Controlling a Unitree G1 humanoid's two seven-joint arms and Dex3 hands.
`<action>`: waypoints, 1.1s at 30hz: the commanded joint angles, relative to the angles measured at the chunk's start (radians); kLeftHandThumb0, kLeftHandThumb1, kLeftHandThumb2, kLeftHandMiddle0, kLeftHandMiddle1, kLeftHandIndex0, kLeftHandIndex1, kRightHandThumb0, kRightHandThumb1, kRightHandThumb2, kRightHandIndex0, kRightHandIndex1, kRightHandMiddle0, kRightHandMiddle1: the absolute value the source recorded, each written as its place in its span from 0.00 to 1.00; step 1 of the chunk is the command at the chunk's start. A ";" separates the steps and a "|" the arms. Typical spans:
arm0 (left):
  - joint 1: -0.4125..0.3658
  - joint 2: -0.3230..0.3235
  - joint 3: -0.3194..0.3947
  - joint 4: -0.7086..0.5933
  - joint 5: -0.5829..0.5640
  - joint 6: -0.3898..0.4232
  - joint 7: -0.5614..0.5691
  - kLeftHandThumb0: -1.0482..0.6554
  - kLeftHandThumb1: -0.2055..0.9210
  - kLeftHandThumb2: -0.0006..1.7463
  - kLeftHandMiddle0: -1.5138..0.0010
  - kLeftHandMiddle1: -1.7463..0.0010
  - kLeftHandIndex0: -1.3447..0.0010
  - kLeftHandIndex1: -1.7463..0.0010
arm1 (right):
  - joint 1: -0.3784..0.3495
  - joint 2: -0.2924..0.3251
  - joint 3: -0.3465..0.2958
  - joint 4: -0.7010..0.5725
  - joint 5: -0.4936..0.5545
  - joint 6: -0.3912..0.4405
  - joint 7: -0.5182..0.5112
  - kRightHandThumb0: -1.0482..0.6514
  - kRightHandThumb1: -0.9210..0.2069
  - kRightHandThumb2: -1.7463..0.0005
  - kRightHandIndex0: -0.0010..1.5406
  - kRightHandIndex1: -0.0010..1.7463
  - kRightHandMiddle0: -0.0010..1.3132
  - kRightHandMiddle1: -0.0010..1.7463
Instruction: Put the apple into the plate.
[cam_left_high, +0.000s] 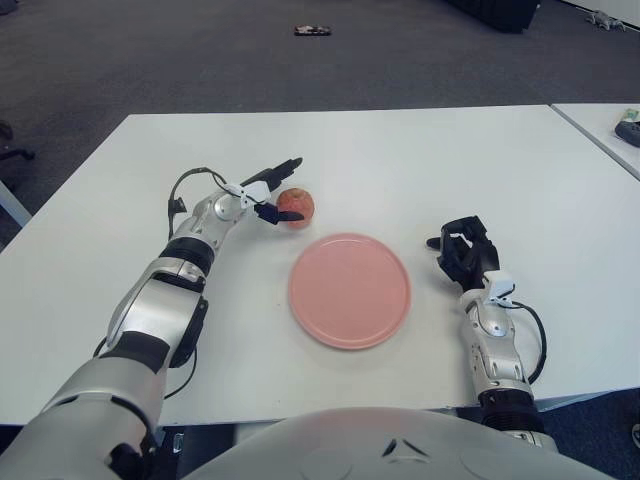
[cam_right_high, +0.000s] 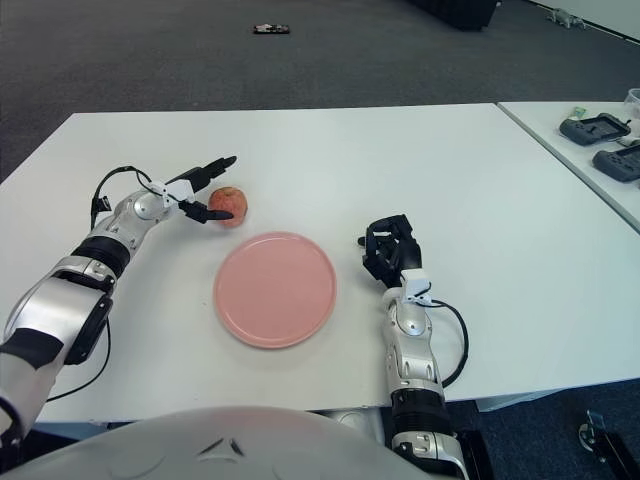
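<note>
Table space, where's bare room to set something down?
The white table is bare beyond the apple and between pink plate and right hand. It is crowded only where the left hand flanks the apple.

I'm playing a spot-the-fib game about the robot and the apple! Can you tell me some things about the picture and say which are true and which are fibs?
1. The apple is on the plate. False: it sits on the table, behind the plate's left edge.
2. The plate is pink. True.
3. The left hand is at the apple with its fingers spread. True.
4. The right hand is holding the apple. False: it holds nothing, to the right of the plate.
</note>
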 joint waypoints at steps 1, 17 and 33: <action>-0.044 0.012 0.004 -0.013 -0.014 -0.002 -0.030 0.20 0.46 0.47 1.00 1.00 1.00 1.00 | -0.005 -0.005 0.000 -0.002 -0.005 -0.005 0.000 0.40 0.13 0.58 0.32 0.70 0.21 1.00; -0.110 -0.028 -0.007 -0.023 -0.027 -0.021 -0.083 0.18 0.49 0.45 1.00 1.00 1.00 1.00 | 0.003 0.001 -0.001 -0.009 -0.002 -0.007 -0.005 0.40 0.12 0.59 0.31 0.71 0.21 1.00; -0.153 -0.064 -0.023 -0.009 -0.022 -0.022 -0.122 0.20 0.48 0.46 1.00 1.00 1.00 1.00 | 0.015 0.002 0.003 -0.026 -0.009 -0.002 -0.013 0.40 0.12 0.59 0.32 0.71 0.21 1.00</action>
